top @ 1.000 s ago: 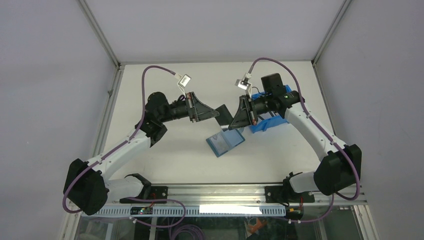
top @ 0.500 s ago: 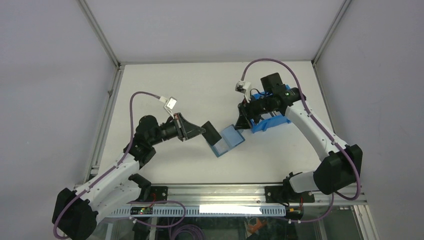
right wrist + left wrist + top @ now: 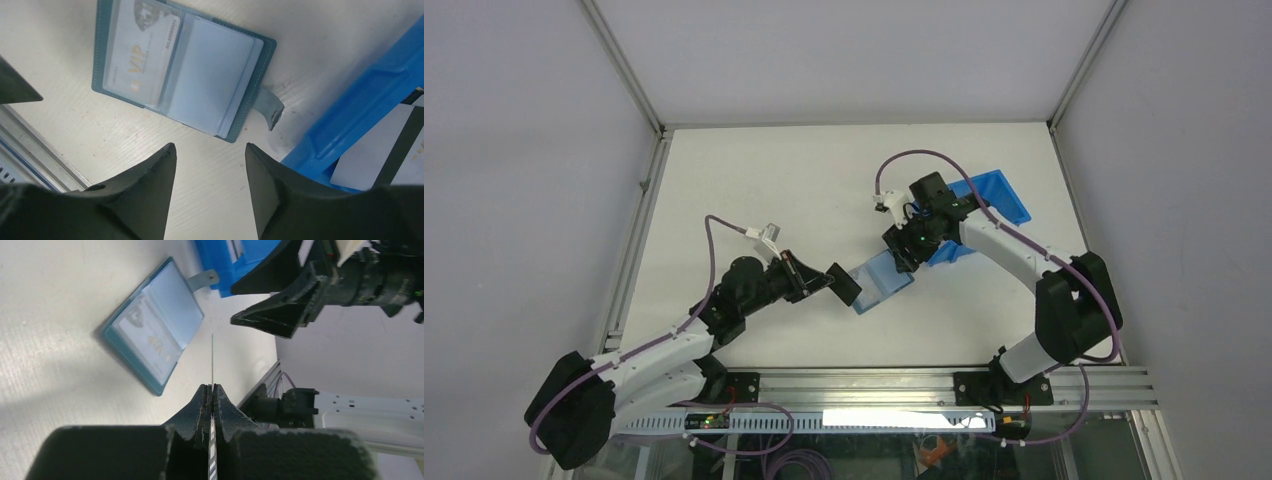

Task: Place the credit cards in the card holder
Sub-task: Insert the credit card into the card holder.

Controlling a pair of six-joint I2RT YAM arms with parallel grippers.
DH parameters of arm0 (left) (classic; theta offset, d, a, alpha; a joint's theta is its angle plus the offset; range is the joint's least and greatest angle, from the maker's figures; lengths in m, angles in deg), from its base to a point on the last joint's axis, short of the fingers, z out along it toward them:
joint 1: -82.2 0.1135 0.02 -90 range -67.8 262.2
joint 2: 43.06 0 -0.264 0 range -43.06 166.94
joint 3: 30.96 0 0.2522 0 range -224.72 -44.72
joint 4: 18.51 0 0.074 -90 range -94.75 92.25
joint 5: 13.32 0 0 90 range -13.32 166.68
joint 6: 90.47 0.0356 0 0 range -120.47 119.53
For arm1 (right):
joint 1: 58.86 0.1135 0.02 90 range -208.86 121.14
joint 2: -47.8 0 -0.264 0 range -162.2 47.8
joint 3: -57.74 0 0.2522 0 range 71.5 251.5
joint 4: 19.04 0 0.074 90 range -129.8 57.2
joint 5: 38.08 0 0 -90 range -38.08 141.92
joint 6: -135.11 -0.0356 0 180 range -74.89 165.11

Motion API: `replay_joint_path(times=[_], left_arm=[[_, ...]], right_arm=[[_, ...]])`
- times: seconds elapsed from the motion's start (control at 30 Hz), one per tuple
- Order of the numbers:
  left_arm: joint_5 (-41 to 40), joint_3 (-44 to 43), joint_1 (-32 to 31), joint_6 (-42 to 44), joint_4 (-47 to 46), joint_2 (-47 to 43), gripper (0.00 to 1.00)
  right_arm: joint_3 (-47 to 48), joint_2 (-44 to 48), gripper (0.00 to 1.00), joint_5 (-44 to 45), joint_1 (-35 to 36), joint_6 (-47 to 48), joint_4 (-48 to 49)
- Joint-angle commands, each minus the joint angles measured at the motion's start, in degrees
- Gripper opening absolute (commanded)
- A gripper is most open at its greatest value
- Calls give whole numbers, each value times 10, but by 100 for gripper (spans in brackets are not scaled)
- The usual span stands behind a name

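Observation:
The card holder [image 3: 210, 70] lies open on the table, lighter blue inside, its snap tab [image 3: 270, 108] pointing toward the bin. A silvery VIP credit card [image 3: 137, 55] sits in one of its pockets. My left gripper [image 3: 212, 386] is shut on another credit card [image 3: 212, 357], seen edge-on there. From above this card [image 3: 847, 288] looks dark, just left of the card holder [image 3: 884, 280]. My right gripper [image 3: 210, 147] hovers open and empty just above the holder's tab side. More credit cards [image 3: 385, 150] rest in the blue bin.
The bright-blue plastic bin [image 3: 989, 200] stands right of the card holder, behind my right gripper [image 3: 900, 260]. In the left wrist view, the right gripper's black body [image 3: 295, 295] hangs close beyond the held card. The aluminium rail [image 3: 874, 385] runs along the table's near edge.
The right gripper opened and let go of the card, then swung down over the card holder. The left arm drew back toward the near edge, carrying the card down beside the holder.

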Motion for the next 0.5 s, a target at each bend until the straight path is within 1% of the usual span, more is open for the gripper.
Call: replay_joint_path(times=[0.0, 0.17, 0.33, 0.47], left_arm=[[-72, 1, -25, -23, -70, 60, 0], [-74, -18, -39, -27, -135, 151, 0], [-51, -34, -39, -34, -212, 247, 0], [-31, -45, -39, -50, -280, 330, 0]], right_arm=[[-18, -4, 58, 40, 7, -22, 47], [-16, -31, 60, 44, 7, -39, 51], [-7, -56, 54, 42, 7, -55, 50], [-9, -67, 53, 58, 7, -60, 52]])
